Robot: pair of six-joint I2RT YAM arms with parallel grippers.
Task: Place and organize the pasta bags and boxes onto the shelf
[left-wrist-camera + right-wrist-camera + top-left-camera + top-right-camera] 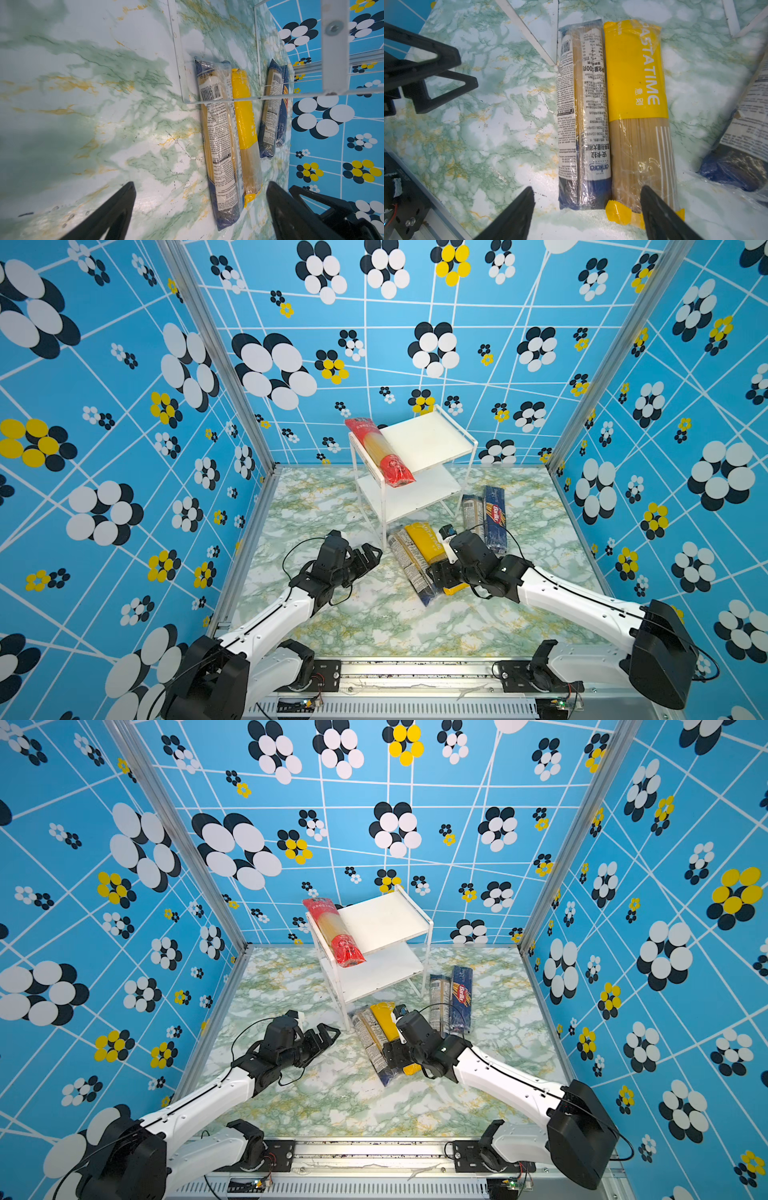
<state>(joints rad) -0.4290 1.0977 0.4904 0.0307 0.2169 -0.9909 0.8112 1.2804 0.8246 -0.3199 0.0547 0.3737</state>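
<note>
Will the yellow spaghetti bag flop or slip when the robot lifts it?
It will probably stay fairly stiff: the yellow spaghetti bag is packed with straight strands. Its shiny, crinkled wrap may be slippery. Lifted near one end, where the right tool hovers, it may tilt.

red-ended pack (334,932): on shelf (388,919) top | yellow pack (383,1020): on table (332,1102)

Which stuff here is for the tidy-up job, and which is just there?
For the job: red-ended pack, yellow pack, see-through pack beside it, second see-through pack, navy Barilla box, shelf.
Just there: marble tabletop, flowery walls.
</note>
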